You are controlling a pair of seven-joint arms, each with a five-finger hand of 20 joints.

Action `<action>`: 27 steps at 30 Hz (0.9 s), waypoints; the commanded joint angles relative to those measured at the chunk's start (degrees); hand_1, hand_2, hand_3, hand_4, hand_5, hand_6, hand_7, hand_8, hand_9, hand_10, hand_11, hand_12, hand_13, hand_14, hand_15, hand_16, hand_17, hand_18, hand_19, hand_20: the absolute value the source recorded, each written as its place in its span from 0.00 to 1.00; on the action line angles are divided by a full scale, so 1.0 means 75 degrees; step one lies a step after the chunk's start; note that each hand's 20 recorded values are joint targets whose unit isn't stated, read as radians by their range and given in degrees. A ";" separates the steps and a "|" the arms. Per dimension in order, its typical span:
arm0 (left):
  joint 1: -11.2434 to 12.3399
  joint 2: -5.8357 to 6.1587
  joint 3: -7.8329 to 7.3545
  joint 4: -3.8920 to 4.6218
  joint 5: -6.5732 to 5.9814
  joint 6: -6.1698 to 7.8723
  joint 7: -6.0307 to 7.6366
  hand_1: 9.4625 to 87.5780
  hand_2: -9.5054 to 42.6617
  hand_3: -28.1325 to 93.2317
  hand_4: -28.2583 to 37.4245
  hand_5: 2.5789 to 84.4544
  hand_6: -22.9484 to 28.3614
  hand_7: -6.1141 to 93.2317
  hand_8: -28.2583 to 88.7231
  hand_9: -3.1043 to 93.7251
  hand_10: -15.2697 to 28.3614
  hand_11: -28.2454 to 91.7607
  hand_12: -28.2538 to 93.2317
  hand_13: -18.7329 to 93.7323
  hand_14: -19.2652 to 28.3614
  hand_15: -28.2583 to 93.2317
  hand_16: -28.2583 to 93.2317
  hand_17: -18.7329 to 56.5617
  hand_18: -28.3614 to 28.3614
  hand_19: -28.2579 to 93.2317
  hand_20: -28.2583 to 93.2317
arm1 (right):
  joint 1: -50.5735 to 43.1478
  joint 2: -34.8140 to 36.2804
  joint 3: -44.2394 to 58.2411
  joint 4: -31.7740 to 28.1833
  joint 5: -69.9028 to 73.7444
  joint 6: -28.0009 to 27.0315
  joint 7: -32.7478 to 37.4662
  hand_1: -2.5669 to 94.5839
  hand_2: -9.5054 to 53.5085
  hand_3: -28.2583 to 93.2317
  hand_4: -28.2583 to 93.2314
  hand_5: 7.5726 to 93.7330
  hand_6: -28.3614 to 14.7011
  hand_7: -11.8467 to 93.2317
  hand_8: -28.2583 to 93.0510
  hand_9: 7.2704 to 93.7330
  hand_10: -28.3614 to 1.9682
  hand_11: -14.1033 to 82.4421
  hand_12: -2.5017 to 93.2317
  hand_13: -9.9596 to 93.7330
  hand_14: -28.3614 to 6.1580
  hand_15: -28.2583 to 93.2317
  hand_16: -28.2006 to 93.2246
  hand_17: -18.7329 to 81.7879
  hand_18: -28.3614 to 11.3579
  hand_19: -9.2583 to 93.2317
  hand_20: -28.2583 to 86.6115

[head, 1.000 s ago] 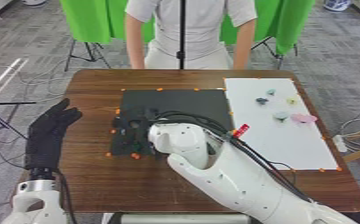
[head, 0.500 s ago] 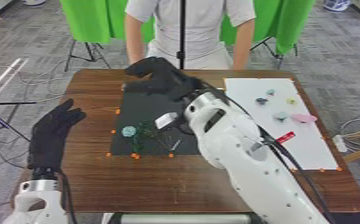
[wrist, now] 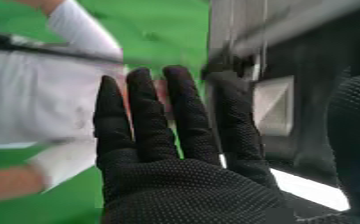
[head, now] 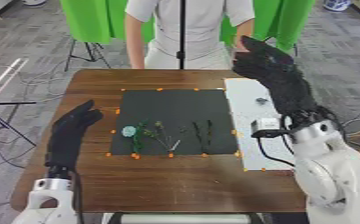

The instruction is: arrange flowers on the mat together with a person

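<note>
Brown wood grain runs across the tabletop (head: 159,185), bare in its near part. Along its left side is the left hand (head: 67,137), beside the black mat (head: 168,105) and apart from the flowers, fingers relaxed and nearly straight, pointing toward the far side with a slight lean to the right.

On the near half of the black mat, at its left, lies a flower with a round, pale blue-green bloom (head: 129,131); its leafy green stem (head: 137,145) runs near to far, the bloom just left of the stem's far part. Just right of it lies a thin branching sprig (head: 163,135), muted green, its pale stem ends toward the robot and its tips fanning out away from it, the long axis leaning slightly left. Farther right, two slim dark stems (head: 199,134) (head: 209,132) lie side by side, apart and roughly parallel, also near to far. Small orange markers (head: 118,111) dot the mat's edges.

At the right is the white mat (head: 244,112), with a small grey-blue flower (head: 262,100) on its far part; which way that one points, I cannot tell. Above the far right of the tabletop is the right hand (head: 270,70), open and holding nothing, its fingers (wrist: 190,117) straight and the thumb well apart. Beyond are grey carpet (head: 34,60) and green cloth (head: 88,20).
</note>
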 commanded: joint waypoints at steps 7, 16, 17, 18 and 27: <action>-0.0008 -0.0098 0.0178 -0.0105 0.0028 -0.0122 -0.0075 0.18 0.09 0.80 0.11 0.56 0.53 0.18 0.20 0.52 0.67 0.38 0.37 0.50 0.80 0.40 0.27 0.29 0.74 0.29 0.37 | -0.2071 -0.0778 -0.0026 0.0190 0.1105 0.1489 -0.0868 0.11 0.20 0.87 0.10 0.35 0.66 0.17 0.18 0.40 0.47 0.19 0.15 0.39 0.43 0.29 0.38 0.36 0.30 0.20 0.48; -0.0035 -0.0194 0.0192 -0.0103 0.0098 -0.0204 -0.0093 0.18 0.09 0.80 0.11 0.56 0.53 0.18 0.20 0.52 0.67 0.38 0.37 0.50 0.80 0.40 0.27 0.29 0.74 0.29 0.37 | -0.2188 -0.0836 0.0022 0.0182 0.1231 0.1489 -0.0978 0.11 0.21 0.87 0.10 0.37 0.66 0.18 0.18 0.41 0.47 0.20 0.15 0.40 0.41 0.30 0.38 0.36 0.29 0.21 0.48; -0.0048 -0.0190 0.0205 -0.0099 0.0082 -0.0190 -0.0096 0.18 0.09 0.80 0.11 0.56 0.53 0.18 0.20 0.52 0.67 0.38 0.37 0.50 0.80 0.40 0.27 0.29 0.74 0.29 0.37 | -0.2181 -0.0847 0.0012 0.0176 0.1245 0.1532 -0.0962 0.11 0.21 0.87 0.10 0.37 0.66 0.18 0.18 0.41 0.46 0.20 0.15 0.40 0.41 0.31 0.38 0.36 0.29 0.21 0.48; -0.0080 -0.0185 0.0212 -0.0085 0.0082 -0.0204 -0.0088 0.18 0.09 0.80 0.11 0.56 0.53 0.18 0.20 0.52 0.66 0.38 0.37 0.50 0.80 0.40 0.27 0.29 0.74 0.29 0.37 | -0.2169 -0.0852 0.0004 0.0173 0.1271 0.1551 -0.0953 0.11 0.21 0.87 0.10 0.37 0.66 0.18 0.18 0.41 0.46 0.20 0.16 0.41 0.40 0.31 0.38 0.36 0.29 0.21 0.48; 0.0087 -0.0250 0.0100 -0.0139 -0.0026 -0.0142 -0.0077 0.18 0.09 0.79 0.11 0.56 0.53 0.18 0.20 0.52 0.67 0.38 0.37 0.50 0.80 0.40 0.27 0.29 0.74 0.29 0.37 | -0.2236 -0.0878 0.0056 0.0151 0.1293 0.1414 -0.0927 0.11 0.21 0.87 0.10 0.41 0.65 0.20 0.17 0.44 0.46 0.20 0.16 0.43 0.38 0.32 0.39 0.36 0.29 0.21 0.49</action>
